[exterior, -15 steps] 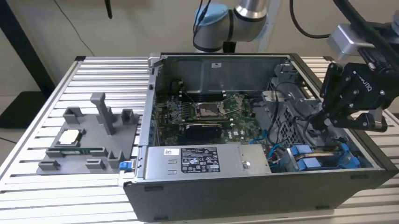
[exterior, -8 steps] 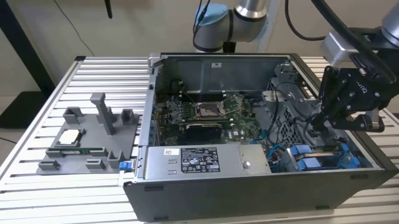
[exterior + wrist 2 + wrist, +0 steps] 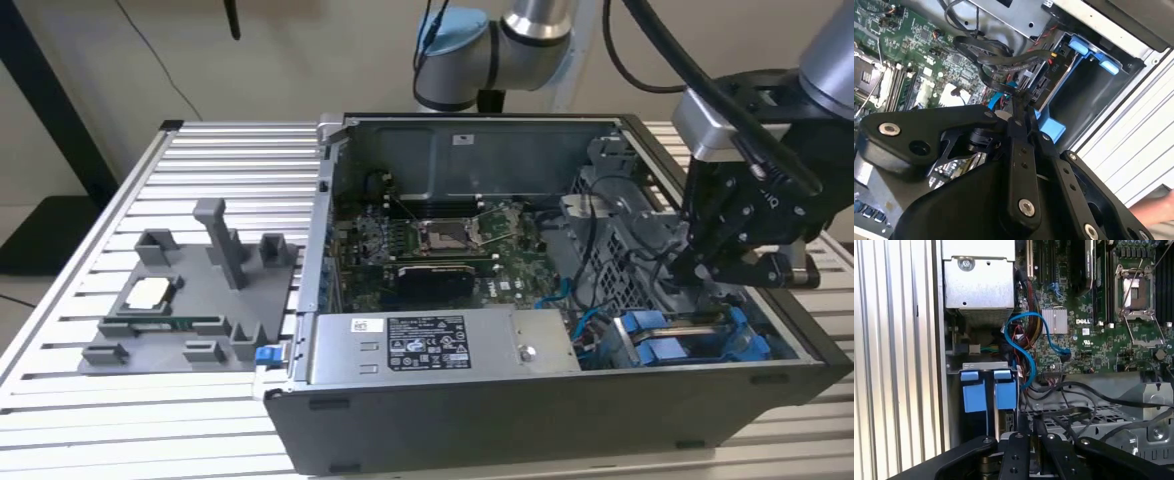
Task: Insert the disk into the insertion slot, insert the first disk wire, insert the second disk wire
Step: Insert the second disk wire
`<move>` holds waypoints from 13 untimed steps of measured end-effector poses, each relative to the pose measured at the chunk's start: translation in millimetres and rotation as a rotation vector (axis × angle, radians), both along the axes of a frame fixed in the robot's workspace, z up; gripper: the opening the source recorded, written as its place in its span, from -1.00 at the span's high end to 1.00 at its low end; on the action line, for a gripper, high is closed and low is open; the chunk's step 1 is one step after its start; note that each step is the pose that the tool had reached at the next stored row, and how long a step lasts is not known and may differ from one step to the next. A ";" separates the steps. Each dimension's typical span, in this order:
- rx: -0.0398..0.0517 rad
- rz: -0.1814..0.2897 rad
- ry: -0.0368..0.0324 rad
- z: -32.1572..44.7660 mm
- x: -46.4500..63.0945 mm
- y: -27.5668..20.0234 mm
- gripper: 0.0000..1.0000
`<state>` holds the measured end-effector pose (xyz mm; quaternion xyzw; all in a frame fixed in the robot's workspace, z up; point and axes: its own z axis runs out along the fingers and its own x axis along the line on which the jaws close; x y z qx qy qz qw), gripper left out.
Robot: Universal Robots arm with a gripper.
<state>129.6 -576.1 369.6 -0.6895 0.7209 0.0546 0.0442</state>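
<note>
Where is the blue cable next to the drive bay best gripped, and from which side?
Probably at the dark connector on the end of the blue cable, coming in through the open side of the case. The connector looks like the stiff part; the rest is a slack loop that would bend. It lies over the motherboard, uncovered.

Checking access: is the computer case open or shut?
Open: the computer case lies on its side with no panel on top; its motherboard and power-supply box are exposed.
</note>
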 end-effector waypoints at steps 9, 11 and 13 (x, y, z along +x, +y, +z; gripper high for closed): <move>-0.0053 0.000 -0.0314 -6.5 -9.3 -3.1 0.69; -0.0071 0.001 -0.0363 -8.2 -9.6 -4.6 0.69; -0.0084 0.001 -0.0454 -10.0 -9.7 -6.1 0.69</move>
